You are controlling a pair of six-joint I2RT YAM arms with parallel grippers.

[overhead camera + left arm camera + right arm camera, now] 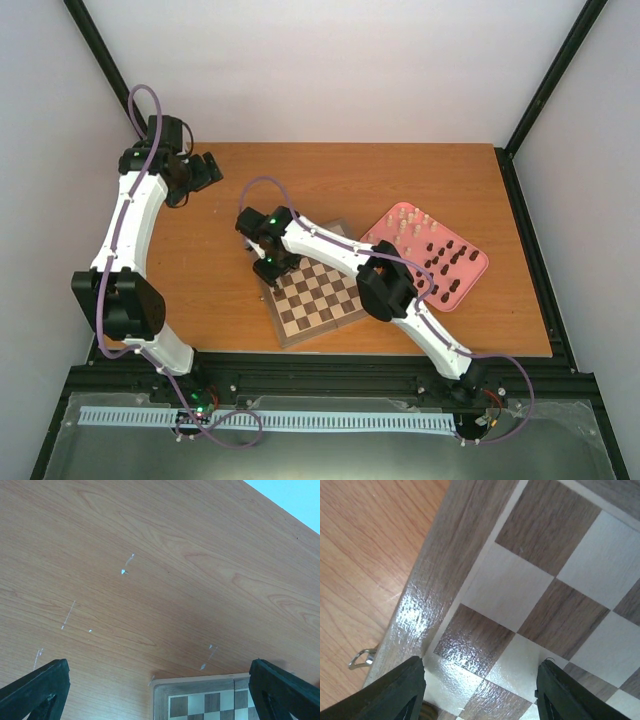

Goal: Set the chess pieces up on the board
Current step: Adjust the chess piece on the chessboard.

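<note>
Under both arms spreads the table (400, 170), a flat orange-brown slab with a smooth wood-grain face marked by a few pale scuffs. Directly below the right gripper (270, 265) lies the board (320, 305), a square wooden panel turned at an angle to the table's edges, with glossy pale and dark-brown checks, a thin light line around them and a broad brown border that shines under the light. Well off to that gripper's right sits a pink tray (478, 268), rectangular with rounded corners and a low rim. It holds most of the chess pieces, small upright figurines, cream ones (410, 222) at its far end and dark ones (447, 262) nearer the arms. In the wrist view the right gripper (480, 680) hangs close over the squares next to the border, its black fingers (395, 695) spread apart with checks and a dark chess piece between them, gripping nothing. Just past the border, bare table runs away on the outer side, and a small metal clasp (362, 657) juts from the board's edge. The left gripper (205, 170) is far from the board, toward the table's back left, its jaws spread wide and empty over bare wood. One corner of the board (200, 700) shows just ahead of its fingertips, with plain tabletop open all around.
</note>
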